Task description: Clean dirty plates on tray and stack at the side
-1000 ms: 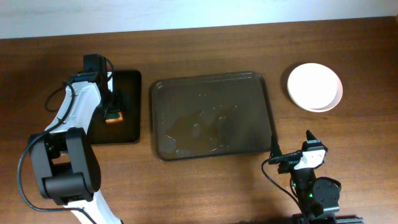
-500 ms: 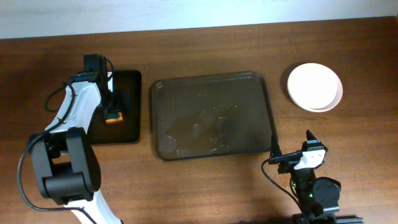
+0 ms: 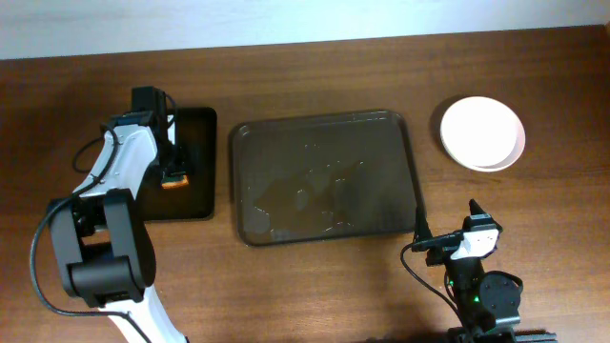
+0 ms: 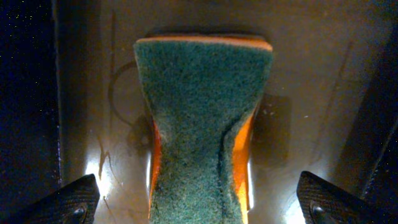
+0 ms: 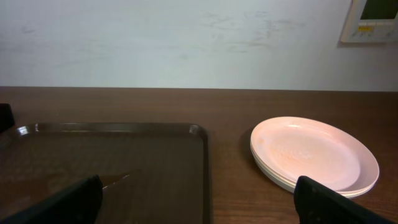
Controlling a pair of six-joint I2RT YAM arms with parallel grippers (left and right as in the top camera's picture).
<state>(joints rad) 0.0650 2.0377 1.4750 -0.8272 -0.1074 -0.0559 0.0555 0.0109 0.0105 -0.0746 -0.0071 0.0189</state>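
Note:
A stack of white plates [image 3: 482, 132] sits on the table at the right, also in the right wrist view [image 5: 314, 152]. The brown tray [image 3: 324, 176] in the middle holds no plates; its floor shows wet streaks. A green and orange sponge [image 3: 173, 178] lies on a small black tray [image 3: 195, 205] at the left. My left gripper [image 3: 172, 167] hangs over it, open, fingers either side of the sponge [image 4: 202, 106] without touching it. My right gripper [image 3: 446, 217] is open and empty near the front edge, facing the brown tray [image 5: 112, 155].
A pale wall runs along the table's far edge [image 5: 186, 37]. Bare wooden table [image 3: 324, 286] lies in front of the brown tray and between the tray and the plates.
The left arm has shifted very slightly. The sponge, tray, plates and right arm have not moved.

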